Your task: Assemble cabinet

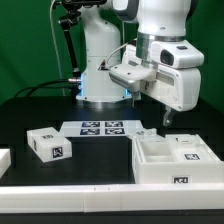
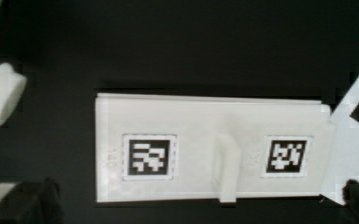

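Cabinet (image 1: 172,160): lower right of the exterior view, on the black table (image 1: 22,115). Open side is up, inner dividers are visible, and one tag shows on the near wall.

Gripper (image 1: 166,120): hangs just above the cabinet's far edge, not touching it. Jaws are spread wide with nothing between them. In the wrist view both fingers (image 2: 28,200) show as dark blurs well apart. A white face with two tags and a ridge between them lies under the camera. Most likely this is the cabinet, but I cannot confirm it from that view alone.

Handling (judgement):
- Rigid moulded plastic and hollow, so probably light for its bulk.
- Walls are smooth and likely slippery under the pads.
- It looks too broad to span whole. The better hold is across one thin wall or an inner divider, near the middle of a side so it does not swing.
- A push would probably slide it along the table rather than tip it.

Surroundings:
- Marker board (image 1: 102,127) lies flat at centre frame, near the cabinet on the exterior view's left, not touching it.
- Small tagged block (image 1: 50,145) sits at lower left, well apart.
- Another white piece (image 1: 4,160) is cut off by the left edge, shape unreadable.
- Arm base (image 1: 100,80) stands behind at upper centre.

Nothing stands between gripper and cabinet.
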Motion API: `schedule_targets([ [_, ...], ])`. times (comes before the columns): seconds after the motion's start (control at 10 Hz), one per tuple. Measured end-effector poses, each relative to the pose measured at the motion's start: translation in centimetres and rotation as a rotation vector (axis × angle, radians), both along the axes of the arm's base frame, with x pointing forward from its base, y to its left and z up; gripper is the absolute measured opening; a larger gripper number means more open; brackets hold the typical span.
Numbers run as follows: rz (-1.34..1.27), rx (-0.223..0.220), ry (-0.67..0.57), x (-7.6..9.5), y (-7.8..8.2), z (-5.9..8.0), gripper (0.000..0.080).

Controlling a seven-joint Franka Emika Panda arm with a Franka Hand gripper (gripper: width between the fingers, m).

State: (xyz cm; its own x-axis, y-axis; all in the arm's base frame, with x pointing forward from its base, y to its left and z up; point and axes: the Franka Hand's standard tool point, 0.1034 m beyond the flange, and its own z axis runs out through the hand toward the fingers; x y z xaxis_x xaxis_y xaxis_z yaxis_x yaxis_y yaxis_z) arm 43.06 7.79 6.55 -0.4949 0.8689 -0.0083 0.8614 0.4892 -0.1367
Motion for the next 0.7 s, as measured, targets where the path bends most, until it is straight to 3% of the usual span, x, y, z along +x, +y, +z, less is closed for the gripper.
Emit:
schedule_targets([
  [0.7,0.006,0.010,0.067,-2.1,0.3,-2.8,0.0796],
])
